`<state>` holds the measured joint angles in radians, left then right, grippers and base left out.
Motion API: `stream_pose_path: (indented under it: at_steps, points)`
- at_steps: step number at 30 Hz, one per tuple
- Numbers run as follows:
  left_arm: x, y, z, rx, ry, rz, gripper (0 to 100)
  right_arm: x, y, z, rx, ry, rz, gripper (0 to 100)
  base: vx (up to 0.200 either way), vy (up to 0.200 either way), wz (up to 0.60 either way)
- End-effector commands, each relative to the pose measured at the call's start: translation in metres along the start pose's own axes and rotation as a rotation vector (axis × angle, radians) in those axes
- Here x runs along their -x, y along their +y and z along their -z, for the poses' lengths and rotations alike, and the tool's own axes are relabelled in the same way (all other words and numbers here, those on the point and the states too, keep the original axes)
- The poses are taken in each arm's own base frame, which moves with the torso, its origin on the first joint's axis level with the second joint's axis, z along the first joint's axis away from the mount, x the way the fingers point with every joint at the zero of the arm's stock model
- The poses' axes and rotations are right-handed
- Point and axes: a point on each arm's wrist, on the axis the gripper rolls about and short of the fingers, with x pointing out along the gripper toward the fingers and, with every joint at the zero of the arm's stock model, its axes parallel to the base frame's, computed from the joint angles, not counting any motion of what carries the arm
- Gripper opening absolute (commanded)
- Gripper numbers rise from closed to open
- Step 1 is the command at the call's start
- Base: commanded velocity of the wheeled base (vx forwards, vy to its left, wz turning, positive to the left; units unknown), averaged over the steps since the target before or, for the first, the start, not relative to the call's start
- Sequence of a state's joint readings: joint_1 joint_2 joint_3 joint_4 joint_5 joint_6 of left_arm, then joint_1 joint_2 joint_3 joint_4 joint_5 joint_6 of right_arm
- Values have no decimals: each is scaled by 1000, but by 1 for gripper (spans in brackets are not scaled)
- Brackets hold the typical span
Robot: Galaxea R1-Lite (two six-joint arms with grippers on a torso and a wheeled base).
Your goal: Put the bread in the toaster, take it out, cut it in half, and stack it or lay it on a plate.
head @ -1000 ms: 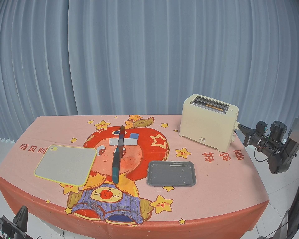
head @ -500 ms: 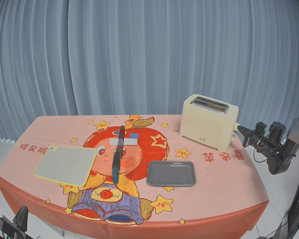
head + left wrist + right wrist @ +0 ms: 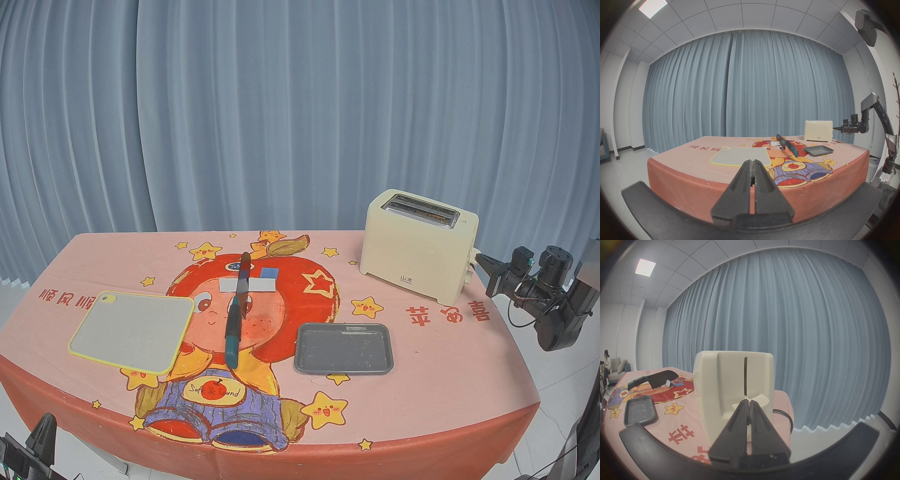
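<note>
Toaster (image 3: 725, 380), boxy, smooth and cream, faces right claw (image 3: 748, 403), pinched together like left claw (image 3: 752, 163).

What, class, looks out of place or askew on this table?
The dark-bladed, teal-handled knife is not flat: its blade rests on a small white-and-blue block, so it slopes up from the pink tablecloth. Nothing looks spilled or broken.
</note>
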<state>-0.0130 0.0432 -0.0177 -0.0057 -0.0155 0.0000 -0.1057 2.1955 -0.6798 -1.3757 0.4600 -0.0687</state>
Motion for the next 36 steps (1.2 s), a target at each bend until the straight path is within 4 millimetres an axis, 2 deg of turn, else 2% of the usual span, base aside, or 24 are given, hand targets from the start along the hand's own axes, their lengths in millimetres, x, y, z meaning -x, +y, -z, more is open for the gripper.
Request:
stream_pose_path:
  at_steps: [1,36]
  points:
    - [-1,0,5,0,19,-1,0,-1,0,3,-2,8,-1,0,0,0,0]
    - [-1,0,5,0,19,-1,0,-2,3,12,-13,35,-10,0,0,0,0]
